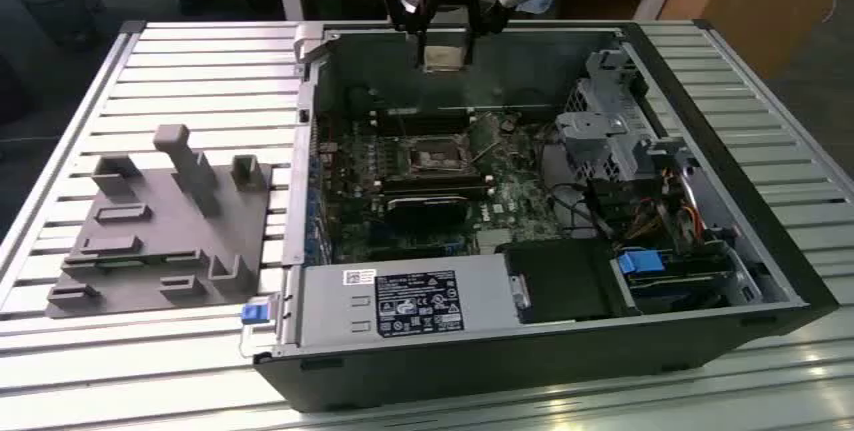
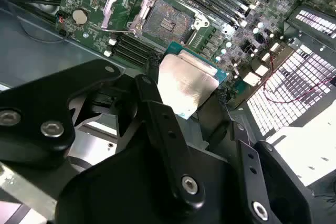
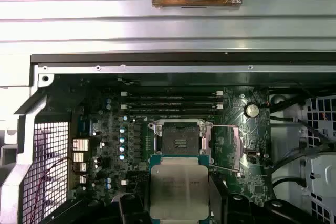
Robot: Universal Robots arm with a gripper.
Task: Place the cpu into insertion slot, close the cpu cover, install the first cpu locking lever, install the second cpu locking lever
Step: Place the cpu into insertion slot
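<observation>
cpu (image 3: 178, 190) pinched by its sides btwn gripper (image 3: 178, 207) fingers (image 2: 157, 106), lower edge cut off in first wrist view. it hangs above the bare insertion slot (image 3: 180, 141) – apart. cpu cover (image 2: 108, 10) flipped open beside slot; levers hard to make out.

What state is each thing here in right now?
cpu: held in the pincer above the motherboard, not seated.
pincer: shut on the cpu.
insertion slot: empty, uncovered.
cpu cover: swung open beside the insertion slot.
computer case: lying flat, side open.
</observation>
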